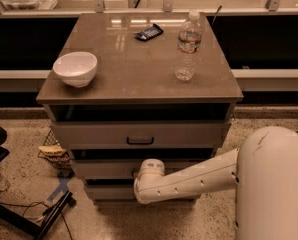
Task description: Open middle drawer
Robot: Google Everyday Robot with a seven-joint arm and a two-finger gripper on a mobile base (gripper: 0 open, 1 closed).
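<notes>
The cabinet has three stacked grey-beige drawer fronts. The middle drawer [99, 169] is the second front down, and only the left part of its face and a strip at the right above my arm show. My white arm [189, 181] reaches in from the lower right across that drawer. The gripper [150, 166] sits at the arm's end, pressed against the centre of the middle drawer's front where it hides the handle. The upper drawer [89, 134] shows its small black bar handle [140, 140], with a dark gap above its front.
On the cabinet top [124, 74] stand a white bowl [75, 69], a clear water bottle [188, 46] and a dark packet [149, 32]. A wire basket [54, 151] and a black stand with cables [34, 219] lie on the speckled floor at the left.
</notes>
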